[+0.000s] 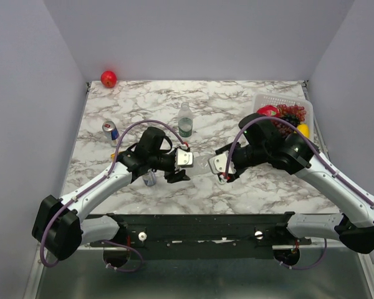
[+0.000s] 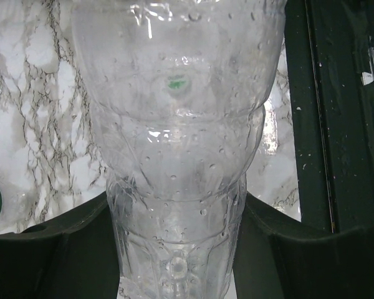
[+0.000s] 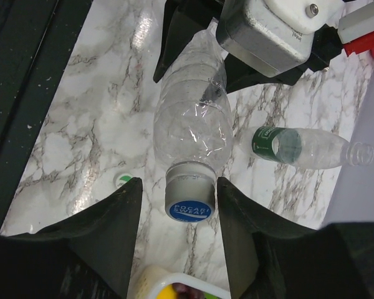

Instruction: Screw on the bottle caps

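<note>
My left gripper (image 1: 183,167) (image 2: 176,205) is shut on the base end of the plain clear bottle (image 2: 174,143), holding it level above the table, neck toward the right arm. In the right wrist view the bottle (image 3: 193,118) carries the white and blue cap (image 3: 188,194) on its neck. My right gripper (image 1: 220,166) (image 3: 179,187) is open, with a finger on each side of that cap. The white cap with the green mark (image 3: 123,180) lies on the table. The green-label bottle (image 1: 185,121) (image 3: 299,147) stands uncapped behind the grippers.
A silver-blue can (image 1: 110,129) stands at the left, and another small can (image 1: 149,179) is partly hidden under my left arm. A red apple (image 1: 108,78) sits in the far left corner. A white basket (image 1: 268,99) of fruit is at the far right.
</note>
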Robot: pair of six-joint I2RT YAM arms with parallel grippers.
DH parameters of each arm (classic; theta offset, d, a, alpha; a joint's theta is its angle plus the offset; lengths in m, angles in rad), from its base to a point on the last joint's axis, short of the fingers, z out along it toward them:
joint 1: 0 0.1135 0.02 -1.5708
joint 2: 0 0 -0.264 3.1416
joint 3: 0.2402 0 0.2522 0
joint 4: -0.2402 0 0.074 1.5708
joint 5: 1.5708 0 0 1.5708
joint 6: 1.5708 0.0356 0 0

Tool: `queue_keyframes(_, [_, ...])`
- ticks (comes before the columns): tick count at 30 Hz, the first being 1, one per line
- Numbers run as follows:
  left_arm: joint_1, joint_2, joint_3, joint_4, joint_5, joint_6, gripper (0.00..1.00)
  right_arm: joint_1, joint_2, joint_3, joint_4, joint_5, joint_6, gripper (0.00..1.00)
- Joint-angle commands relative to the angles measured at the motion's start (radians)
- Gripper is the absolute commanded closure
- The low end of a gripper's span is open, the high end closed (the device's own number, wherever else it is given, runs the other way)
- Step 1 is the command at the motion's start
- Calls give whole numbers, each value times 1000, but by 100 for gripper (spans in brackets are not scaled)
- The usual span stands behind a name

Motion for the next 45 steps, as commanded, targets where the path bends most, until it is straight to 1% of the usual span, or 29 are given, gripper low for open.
queue_keyframes(1, [-3, -8, 27, 21, -15, -16, 100, 5, 1, -15, 3, 42, 30, 46])
queue_keyframes(5, [-3, -6, 27, 30, -21, -26, 100, 3, 8, 0, -3, 56, 80, 48])
queue_keyframes(8, [-3, -6, 23, 35, -21, -26, 100, 5, 11, 0, -4, 65, 112, 53])
queue_keyframes(9, [-5, -8, 18, 39, -24, -26, 100, 5, 14, 0, -6, 67, 141, 58])
queue_keyframes(11, [-5, -11, 12, 71, -36, -47, 100, 0, 33, 17, -14, 67, 195, 64])
queue_keyframes(12, [-5, -18, 2, 94, -64, -61, 100, -17, 71, 37, -24, 55, 264, 70])
queue_keyframes(14, [-9, -37, -15, 191, -129, -107, 100, -43, 119, 118, -70, -17, 356, 74])
queue_keyframes(15, [-23, -63, -41, 237, -179, -124, 100, -76, 186, 152, -92, -53, 457, 77])
queue_keyframes(16, [-26, -75, -52, 278, -249, -133, 100, -95, 221, 189, -118, -91, 509, 80])
queue_keyframes(17, [-29, -86, -63, 336, -288, -153, 100, -113, 258, 247, -136, -152, 571, 84])
queue_keyframes(18, [-44, -100, -77, 387, -332, -173, 100, -156, 278, 256, -124, -184, 700, 92])
queue_keyframes(19, [-51, -101, -78, 416, -425, -191, 100, -181, 297, 258, -104, -208, 762, 99])
queue_keyframes(22, [-75, -89, -60, 438, -512, -223, 100, -264, 356, 279, -66, -248, 1028, 100])
queue_keyframes(23, [-78, -86, -60, 437, -556, -228, 100, -288, 375, 285, -58, -348, 1088, 100])
queue_keyframes(24, [-81, -84, -61, 435, -562, -234, 100, -334, 392, 275, -40, -402, 1239, 100])
queue_keyframes(26, [-84, -81, -60, 409, -549, -240, 100, -350, 415, 272, 6, -522, 1312, 100])
queue_keyframes(27, [-84, -75, -54, 394, -543, -243, 100, -350, 424, 282, 11, -548, 1308, 94])
queue_keyframes(29, [-84, -68, -49, 343, -512, -260, 100, -359, 439, 359, 17, -553, 1265, 64])
queue_keyframes(30, [-84, -66, -42, 310, -431, -256, 100, -383, 439, 394, 20, -535, 1201, 46])
queue_keyframes(31, [-83, -66, -38, 278, -388, -241, 100, -400, 438, 470, 23, -521, 1168, 41])
queue_keyframes(32, [-84, -65, -38, 224, -353, -234, 100, -415, 435, 505, 5, -513, 1100, 38])
queue_keyframes(33, [-83, -66, -43, 204, -286, -233, 100, -435, 423, 541, -24, -510, 921, 35])
queue_keyframes(34, [-83, -66, -45, 182, -261, -231, 100, -437, 409, 566, -62, -502, 801, 34])
queue_keyframes(35, [-83, -68, -45, 138, -233, -207, 100, -437, 392, 566, -139, -504, 678, 33])
queue_keyframes(36, [-83, -71, -46, 124, -208, -196, 100, -436, 333, 536, -155, -504, 496, 30])
queue_keyframes(39, [-83, -77, -39, 86, -164, -164, 100, -431, 237, 375, -176, -452, 316, 28])
queue_keyframes(40, [-83, -71, -34, 79, -150, -155, 100, -425, 185, 338, -194, -438, 197, 27])
queue_keyframes(42, [-83, -68, -14, 62, -148, -129, 100, -390, 144, 249, -222, -381, 70, 26])
queue_keyframes(45, [-83, -54, 6, 70, -158, -109, 100, -338, 67, 143, -164, -323, 39, 26])
